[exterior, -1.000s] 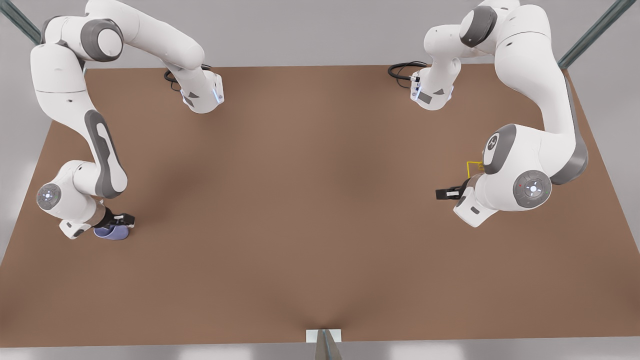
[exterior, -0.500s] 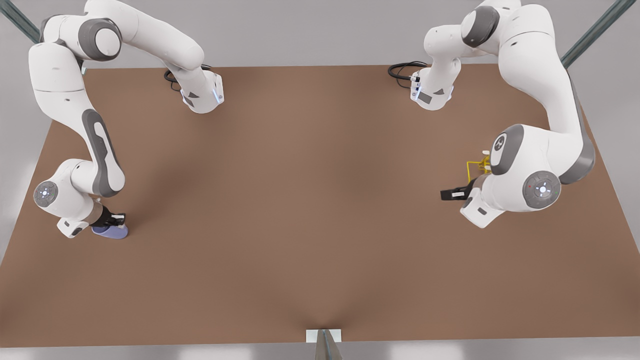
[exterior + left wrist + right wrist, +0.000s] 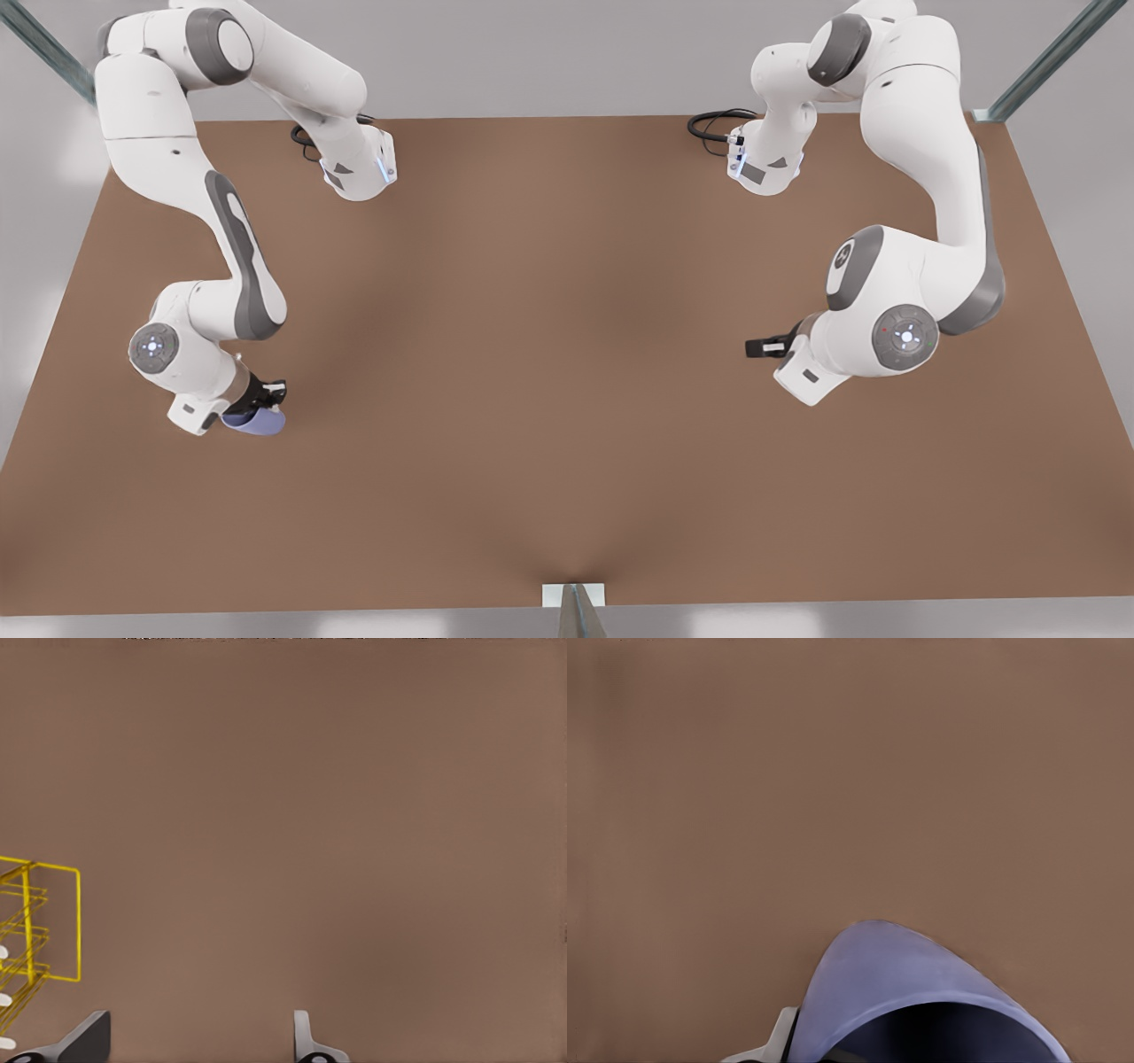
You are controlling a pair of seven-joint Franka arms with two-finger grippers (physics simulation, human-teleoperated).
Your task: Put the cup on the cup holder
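The lavender-blue cup (image 3: 257, 423) hangs just over the brown table (image 3: 549, 372) at the front view's left. My right gripper (image 3: 266, 395) is shut on its rim. In the right wrist view the cup (image 3: 921, 988) lies close under the camera with its dark mouth facing it, one finger (image 3: 780, 1041) against its wall. My left gripper (image 3: 760, 347) hovers at the front view's right, open, with nothing between its fingers (image 3: 306, 1041). The yellow wire cup holder (image 3: 40, 921) stands beside that gripper in the left wrist view. In the front view the arm hides it.
Both arm bases stand at the table's far edge, each with a black cable loop (image 3: 716, 124) beside it. A small white bracket (image 3: 573, 595) sits at the middle of the near edge. Open brown surface stretches between the two grippers.
The right gripper has carried the cup toward the front view's right, slightly off the table. The left arm has swung toward the front view's left and now covers the cup holder.
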